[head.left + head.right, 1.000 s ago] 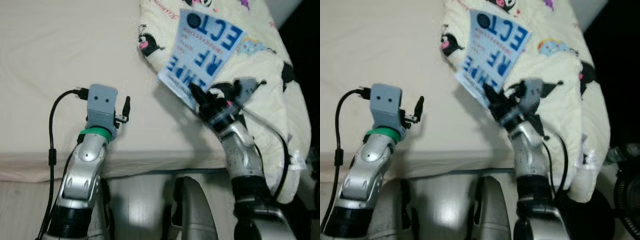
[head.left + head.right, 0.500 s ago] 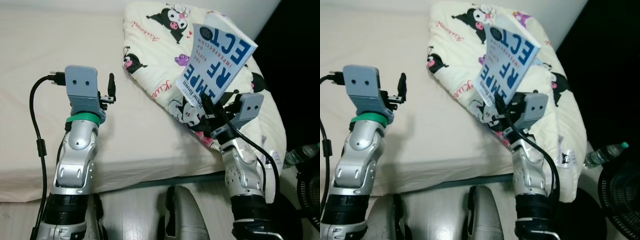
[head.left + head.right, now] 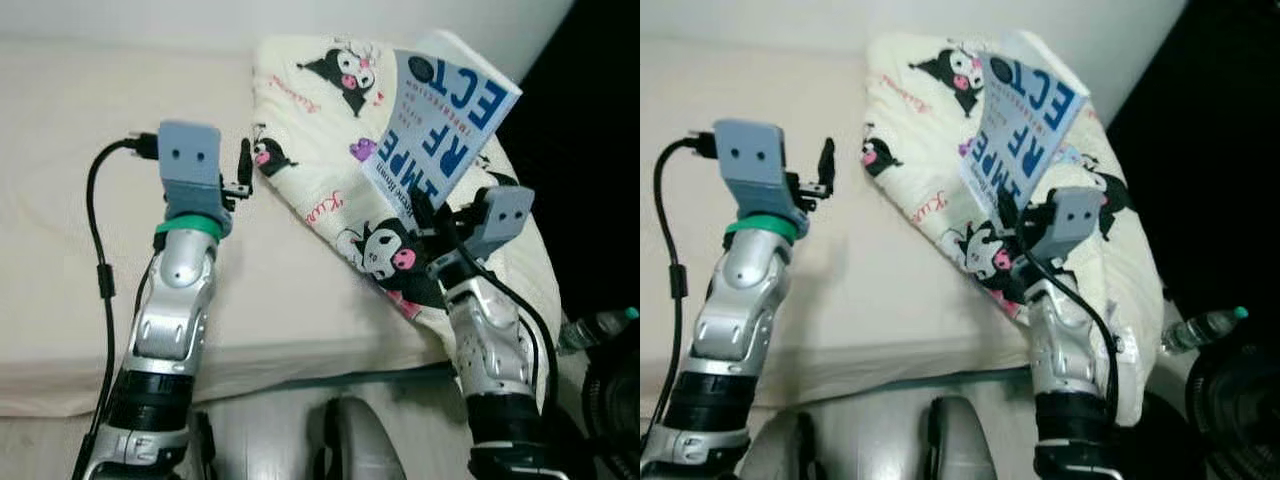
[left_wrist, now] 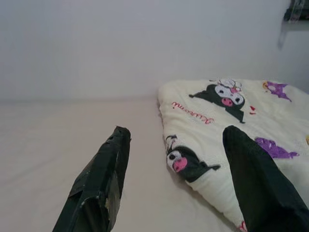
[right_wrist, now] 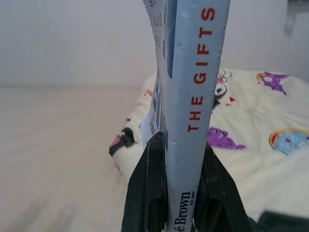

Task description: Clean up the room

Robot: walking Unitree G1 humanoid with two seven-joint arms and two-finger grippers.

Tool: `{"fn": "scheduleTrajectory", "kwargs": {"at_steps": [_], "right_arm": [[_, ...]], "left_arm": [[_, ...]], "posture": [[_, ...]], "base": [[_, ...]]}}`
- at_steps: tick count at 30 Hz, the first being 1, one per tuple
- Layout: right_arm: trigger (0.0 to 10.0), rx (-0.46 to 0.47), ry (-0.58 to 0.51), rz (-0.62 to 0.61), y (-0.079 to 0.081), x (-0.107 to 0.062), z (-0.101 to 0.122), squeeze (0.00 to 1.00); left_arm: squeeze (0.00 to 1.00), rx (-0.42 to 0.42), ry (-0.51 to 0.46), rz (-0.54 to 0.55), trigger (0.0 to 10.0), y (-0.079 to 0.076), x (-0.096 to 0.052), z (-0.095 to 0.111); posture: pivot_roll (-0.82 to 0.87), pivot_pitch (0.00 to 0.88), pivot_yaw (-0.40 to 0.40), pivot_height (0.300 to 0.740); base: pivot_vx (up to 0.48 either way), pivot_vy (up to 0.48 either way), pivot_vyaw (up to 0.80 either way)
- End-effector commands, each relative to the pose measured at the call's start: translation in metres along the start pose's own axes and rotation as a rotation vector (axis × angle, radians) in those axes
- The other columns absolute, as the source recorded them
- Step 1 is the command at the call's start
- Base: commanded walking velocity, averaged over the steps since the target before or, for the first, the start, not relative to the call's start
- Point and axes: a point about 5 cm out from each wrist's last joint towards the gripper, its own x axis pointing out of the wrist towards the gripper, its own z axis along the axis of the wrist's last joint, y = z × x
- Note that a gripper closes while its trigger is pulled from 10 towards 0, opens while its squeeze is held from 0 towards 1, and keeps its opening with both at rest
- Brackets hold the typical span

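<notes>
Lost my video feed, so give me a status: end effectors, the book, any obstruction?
Right end effector shut on book, held above the blanket. Left end effector open, holding nothing, over the bed. No obstruction seen.

the pale blue paperback book [image 5: 193, 96] was cut off by the right wrist view's top edge, its lower cover hidden between the right tool's [image 5: 179, 193] black fingers; the small cover print was unreadable.

My book [image 3: 441, 120] stands upper right, above the blanket [image 3: 330, 190] on the bed [image 3: 70, 230]; a bottle [image 3: 597, 326] sits lower right.
</notes>
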Motion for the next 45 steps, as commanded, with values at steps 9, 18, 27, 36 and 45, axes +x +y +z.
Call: {"fn": "scheduleTrajectory", "kwargs": {"at_steps": [9,18,27,36,45], "right_arm": [[10.0,-0.012,-0.023,-0.017,0.002,-0.002,0.004,0.0],[10.0,-0.022,-0.028,-0.033,0.006,-0.001,0.005,0.0],[10.0,-0.04,-0.031,-0.04,0.011,-0.001,0.004,0.0],[10.0,-0.031,-0.026,-0.037,0.014,-0.001,0.002,0.0],[10.0,-0.03,-0.019,-0.033,0.016,0.0,0.0,0.0]], "left_arm": [[0.0,-0.04,0.031,-0.074,10.0,-0.015,0.0,-0.005],[0.0,-0.025,0.058,-0.118,10.0,-0.019,-0.005,-0.012],[0.0,-0.027,0.084,-0.147,10.0,-0.02,-0.009,-0.018],[0.0,-0.022,0.081,-0.152,10.0,-0.019,-0.01,-0.018],[0.0,-0.016,0.077,-0.145,10.0,-0.017,-0.009,-0.017]], "posture": [[-0.1,0.031,-0.054,0.702],[-0.1,0.041,-0.035,0.74],[-0.1,0.046,-0.024,0.74],[-0.09,0.048,-0.019,0.74],[-0.09,0.05,-0.016,0.74]], "base": [[0.0,0.0,0.0],[0.0,0.0,0.0],[0.0,0.0,0.0],[0.0,0.138,0.0],[0.0,0.346,0.0]]}}
